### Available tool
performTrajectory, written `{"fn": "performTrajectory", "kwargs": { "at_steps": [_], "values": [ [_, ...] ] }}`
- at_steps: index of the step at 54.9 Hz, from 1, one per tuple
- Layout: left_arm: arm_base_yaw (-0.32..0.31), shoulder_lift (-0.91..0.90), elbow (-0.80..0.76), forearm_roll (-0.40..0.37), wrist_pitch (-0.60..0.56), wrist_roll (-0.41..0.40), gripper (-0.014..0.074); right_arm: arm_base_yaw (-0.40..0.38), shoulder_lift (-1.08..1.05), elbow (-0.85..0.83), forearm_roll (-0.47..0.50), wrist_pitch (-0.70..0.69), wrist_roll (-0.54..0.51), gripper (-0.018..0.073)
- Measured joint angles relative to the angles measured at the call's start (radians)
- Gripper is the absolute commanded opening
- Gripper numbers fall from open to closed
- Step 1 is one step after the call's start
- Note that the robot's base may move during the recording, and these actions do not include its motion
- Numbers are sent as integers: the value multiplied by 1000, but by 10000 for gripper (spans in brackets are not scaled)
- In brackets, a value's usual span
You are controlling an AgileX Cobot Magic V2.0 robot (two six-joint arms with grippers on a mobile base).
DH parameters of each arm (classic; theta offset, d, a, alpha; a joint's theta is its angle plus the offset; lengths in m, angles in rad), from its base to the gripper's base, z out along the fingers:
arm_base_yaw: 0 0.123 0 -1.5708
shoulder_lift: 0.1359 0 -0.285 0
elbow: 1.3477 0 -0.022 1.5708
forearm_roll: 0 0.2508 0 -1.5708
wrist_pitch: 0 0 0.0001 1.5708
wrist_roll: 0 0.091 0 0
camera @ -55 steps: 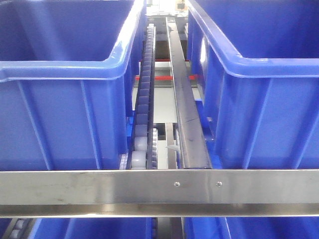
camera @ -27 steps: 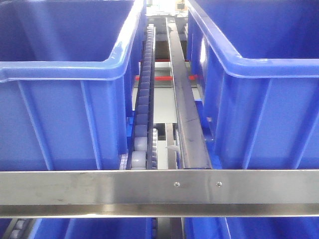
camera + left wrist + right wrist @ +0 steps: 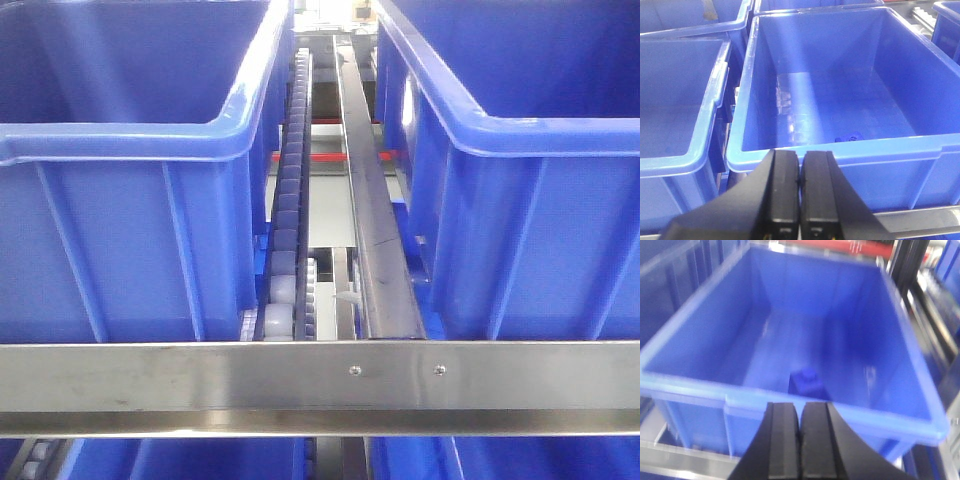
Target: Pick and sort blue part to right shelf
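Lighting bright and even. Right wrist view smeared by motion blur throughout; left wrist view sharp, glare streak on bin floor [image 3: 795, 107] ahead of fingers. Front rail [image 3: 320, 385] shows soft reflections.

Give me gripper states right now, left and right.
Left gripper: closed, holding nothing, in front of a blue bin.
Right gripper: closed, holding nothing; blue part lies in the bin beyond it.

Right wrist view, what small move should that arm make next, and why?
Probably open the right gripper and lower it into the bin toward the blue part. Its jaws are closed and empty above the near rim, and the part lies on the floor just behind.
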Motion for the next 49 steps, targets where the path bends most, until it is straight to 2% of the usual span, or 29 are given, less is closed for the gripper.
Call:
{"fn": "performTrajectory", "kwargs": {
  "at_steps": [20, 26, 31, 39, 42, 49],
  "values": [
    [0, 0, 7, 0, -6, 0, 125, 0, 0, 0, 0, 4, 0, 42],
    [38, 0, 44, -17, -64, 0, 125, 0, 0, 0, 0, 4, 0, 42],
    [104, 0, 105, -80, -153, 28, 125, 0, 0, 0, 0, 4, 0, 42],
    [240, 0, 296, -256, -392, 148, 125, 0, 0, 0, 0, 4, 0, 42],
    [268, 0, 370, -291, -487, 179, 125, 0, 0, 0, 0, 5, 0, 42],
    [275, 0, 517, -302, -686, 201, 125, 0, 0, 0, 0, 5, 0, 42]
  ]
}}
